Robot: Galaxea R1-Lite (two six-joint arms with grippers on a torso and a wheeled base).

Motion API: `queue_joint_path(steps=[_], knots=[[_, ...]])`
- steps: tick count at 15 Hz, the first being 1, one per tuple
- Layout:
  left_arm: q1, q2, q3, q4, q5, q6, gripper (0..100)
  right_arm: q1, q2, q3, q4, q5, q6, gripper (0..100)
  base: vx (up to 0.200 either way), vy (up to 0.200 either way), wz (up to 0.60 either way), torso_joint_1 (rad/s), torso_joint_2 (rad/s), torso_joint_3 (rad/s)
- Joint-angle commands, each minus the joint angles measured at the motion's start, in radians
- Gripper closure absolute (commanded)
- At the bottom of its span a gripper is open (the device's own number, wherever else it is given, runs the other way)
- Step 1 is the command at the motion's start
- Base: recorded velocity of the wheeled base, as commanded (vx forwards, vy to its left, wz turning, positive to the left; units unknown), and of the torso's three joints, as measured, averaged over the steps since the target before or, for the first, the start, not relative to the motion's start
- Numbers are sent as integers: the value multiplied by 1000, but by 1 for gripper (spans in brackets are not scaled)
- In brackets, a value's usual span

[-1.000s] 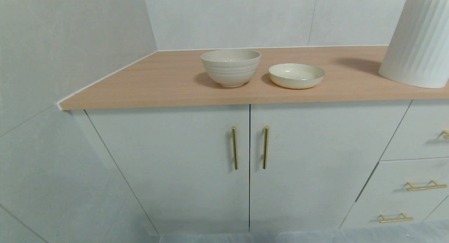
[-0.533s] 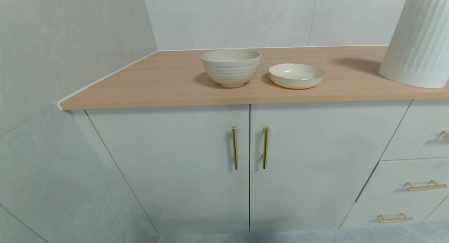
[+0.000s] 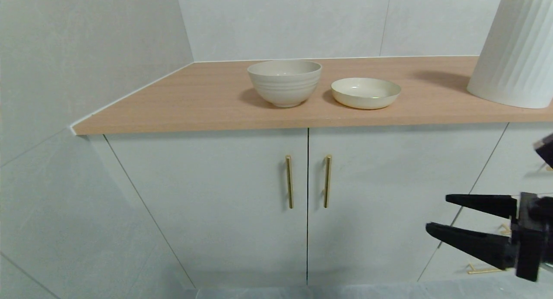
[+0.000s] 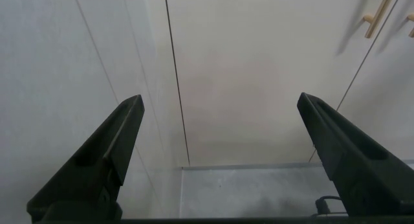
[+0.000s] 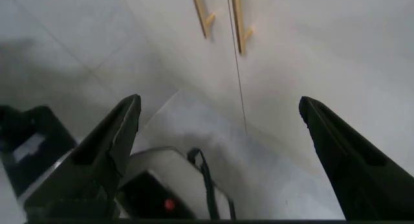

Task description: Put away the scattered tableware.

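Note:
A deep cream bowl (image 3: 284,82) with ribbed sides stands on the wooden countertop (image 3: 207,102). Beside it, to the right, sits a shallow cream dish (image 3: 365,92). Below them are two closed white cabinet doors with upright gold handles (image 3: 289,182) (image 3: 327,181). My right gripper (image 3: 438,214) hangs open and empty at the lower right, in front of the drawers, well below the counter. In the right wrist view it (image 5: 220,111) points toward the gold handles (image 5: 223,13) and the floor. My left gripper (image 4: 220,111) is open and empty, facing the cabinet front low down.
A tall white ribbed container (image 3: 516,52) stands at the counter's right end. Drawers with gold handles (image 3: 525,228) are right of the doors. Tiled walls close off the left side and the back. Grey floor (image 4: 252,191) lies below.
My right gripper has come into the head view at the lower right. The bowl, the dish and the cabinet doors have not moved.

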Motion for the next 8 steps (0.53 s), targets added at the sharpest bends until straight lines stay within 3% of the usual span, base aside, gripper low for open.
queue_joint_path(steps=[1,8], knots=[[0,0,0,0,0,-1,0,34,287,-142,-56,3,5,0,0,0,0,0,0,0],[0,0,0,0,0,-1,0,120,577,-344,-58,3,23,0,0,0,0,0,0,0]])
